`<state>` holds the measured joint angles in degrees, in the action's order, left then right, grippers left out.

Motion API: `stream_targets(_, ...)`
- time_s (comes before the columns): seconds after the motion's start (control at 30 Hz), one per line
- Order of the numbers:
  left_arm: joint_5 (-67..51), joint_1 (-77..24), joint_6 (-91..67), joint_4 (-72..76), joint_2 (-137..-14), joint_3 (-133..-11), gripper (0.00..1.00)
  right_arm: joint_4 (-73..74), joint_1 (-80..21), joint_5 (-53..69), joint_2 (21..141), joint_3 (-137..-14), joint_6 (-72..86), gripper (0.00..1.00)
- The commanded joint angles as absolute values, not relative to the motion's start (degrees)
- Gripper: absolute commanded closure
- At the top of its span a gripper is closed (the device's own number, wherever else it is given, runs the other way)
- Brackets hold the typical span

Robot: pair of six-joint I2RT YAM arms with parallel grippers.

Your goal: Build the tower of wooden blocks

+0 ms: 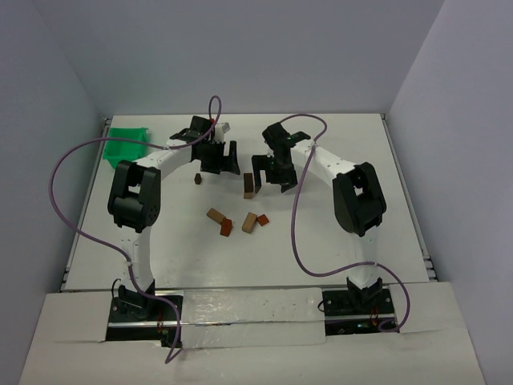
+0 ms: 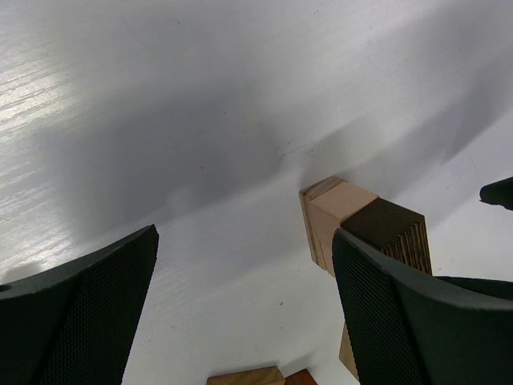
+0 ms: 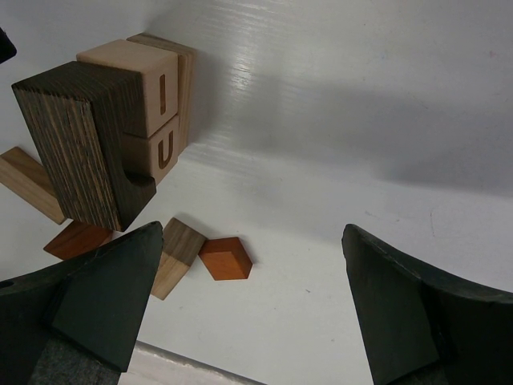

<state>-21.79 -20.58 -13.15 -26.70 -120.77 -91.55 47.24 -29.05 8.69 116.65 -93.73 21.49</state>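
My left gripper [image 1: 222,168] is wide open and holds nothing. In the left wrist view its fingers [image 2: 80,313] stand far apart over the white table [image 1: 361,241]. My right gripper [image 1: 274,183] is also wide open and empty. The tower [image 1: 249,185] stands on the table between my two grippers, closer to the right one, and neither gripper touches it. In the right wrist view the tower [image 3: 120,104] shows light blocks side by side, with a dark block [image 3: 76,144] on top of them. Some loose blocks [image 1: 227,228], tan and reddish, lie nearer to my bases. One small dark block [image 1: 197,179] lies near my left gripper. A green bin [image 1: 128,147] sits at the far left.
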Motion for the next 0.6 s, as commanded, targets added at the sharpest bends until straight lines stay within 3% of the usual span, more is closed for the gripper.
stream_targets(0.0,-23.65,-20.83,-13.54,-25.48,-119.89,-92.37,0.05,48.16,-29.53,8.87,117.69,-96.24,22.06,0.0)
stream_targets(0.57,-23.99,-20.83,-13.54,-25.4,-120.15,-92.63,0.05,48.34,-29.53,8.43,118.04,-97.12,22.32,0.0)
